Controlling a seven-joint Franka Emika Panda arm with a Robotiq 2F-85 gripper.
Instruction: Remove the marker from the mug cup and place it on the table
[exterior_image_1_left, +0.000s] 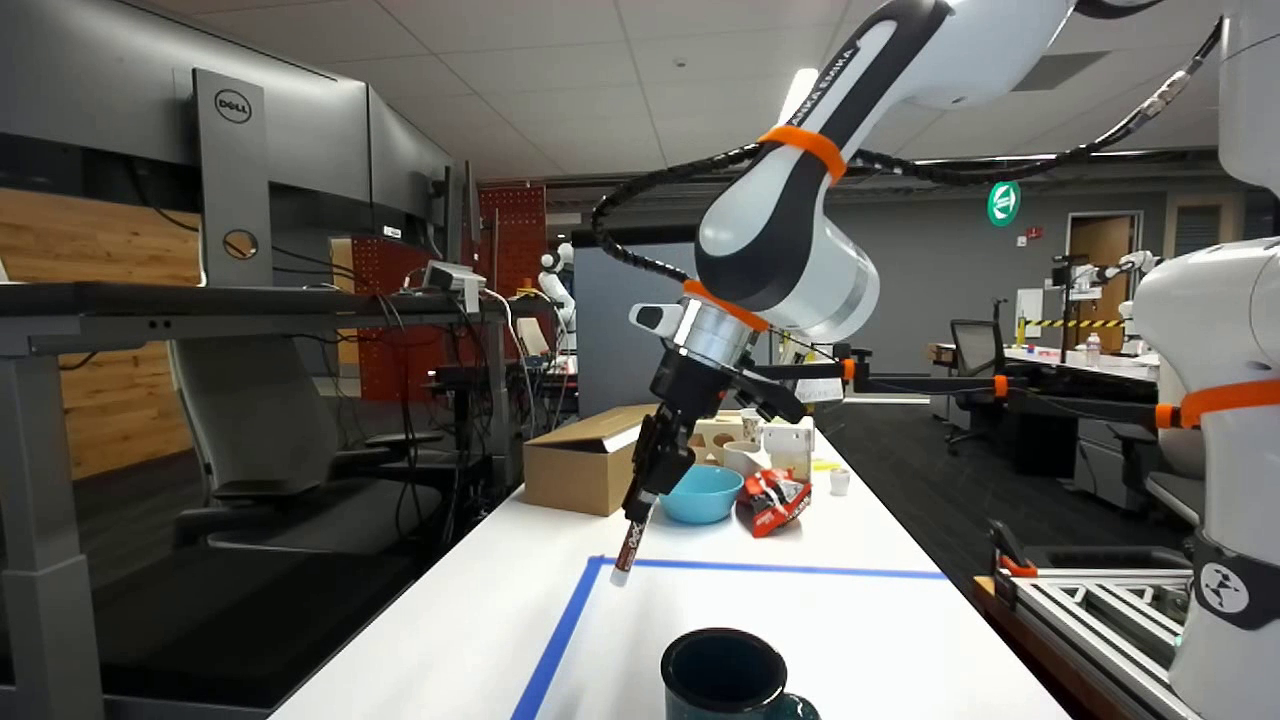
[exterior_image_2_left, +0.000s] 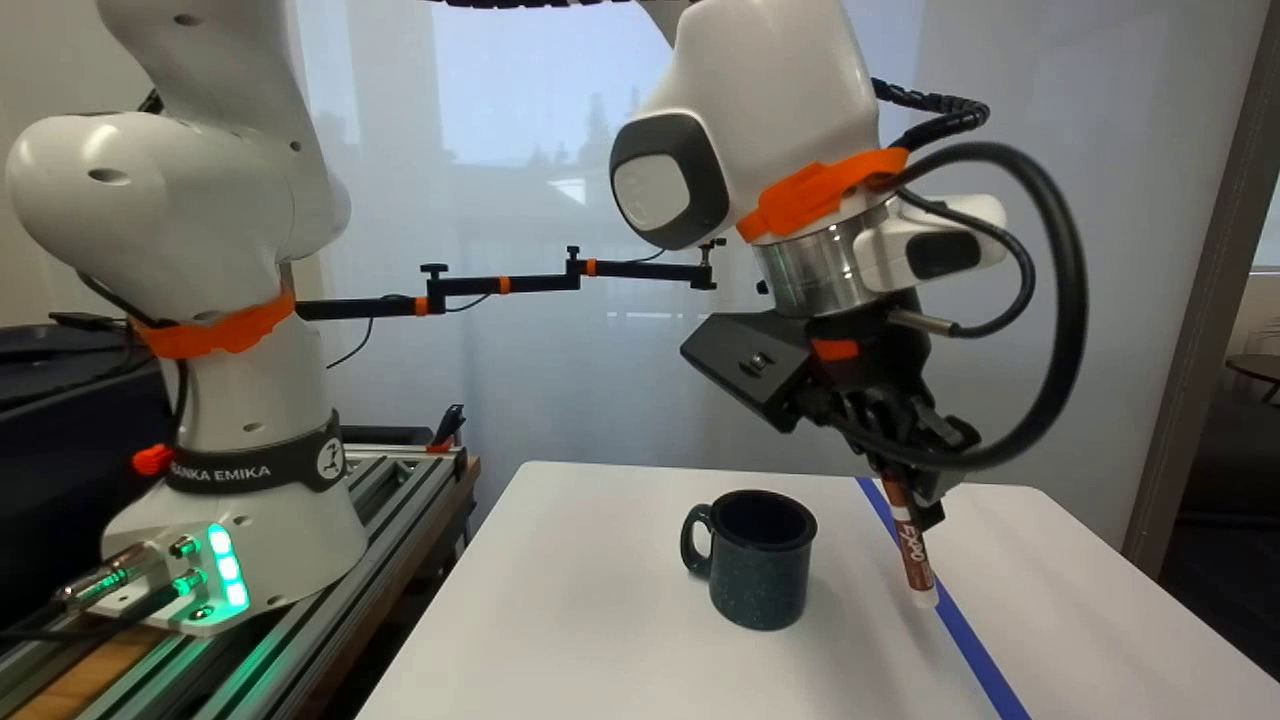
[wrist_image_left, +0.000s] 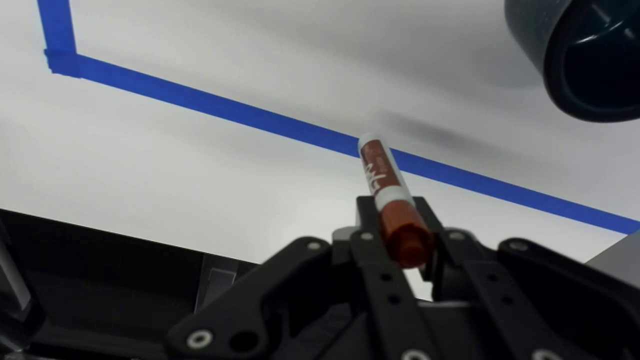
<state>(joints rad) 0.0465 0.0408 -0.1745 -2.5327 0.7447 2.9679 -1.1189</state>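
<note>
White table (exterior_image_1_left: 870, 630): smooth flat top, straight strips of blue tape (exterior_image_1_left: 560, 640), two meeting at a square corner. Nearest in an exterior view, the mug cup (exterior_image_2_left: 762, 580) stands upright on it: squat cylinder, speckled dark blue-green outside, glossy inside, rounded rim, looped handle.

Past the mug, the gripper (wrist_image_left: 397, 212): black, blocky links, round screw heads, two fingers (wrist_image_left: 367, 215) clenched on the marker (exterior_image_2_left: 912, 550) near its cap end. Marker is out of the mug and apart from it, raised above the tabletop, tilted, white end down; in the wrist view that end overlaps a tape strip. Slim round barrel, smooth reddish-brown label (EXPO lettering, legible in an exterior view), white band, shiny red-orange cap.

Above that, the arm (exterior_image_2_left: 780, 90): glossy white shells, bulging and rounded, orange strap (exterior_image_2_left: 820, 195) wrapped round, shiny metal collar (exterior_image_2_left: 815, 270), thick black cable (exterior_image_2_left: 1065, 300) looping out in a smooth curve.

Farther along, in an exterior view: crinkled red bag (exterior_image_1_left: 775, 500), lumpy and shiny; blue bowl (exterior_image_1_left: 700, 497), round, smooth, just beside the bag; cardboard box (exterior_image_1_left: 570, 482), square-edged, matte brown, top flap slanting; small white cup (exterior_image_1_left: 839, 483).

Behind those: wood-grain panel (exterior_image_1_left: 100, 240), red pegboard (exterior_image_1_left: 525, 225) dotted with holes, flat grey wall (exterior_image_1_left: 950, 260), round green sign (exterior_image_1_left: 1003, 203). Pale, thin-looking window shade (exterior_image_2_left: 520, 390) backs the table in an exterior view.
</note>
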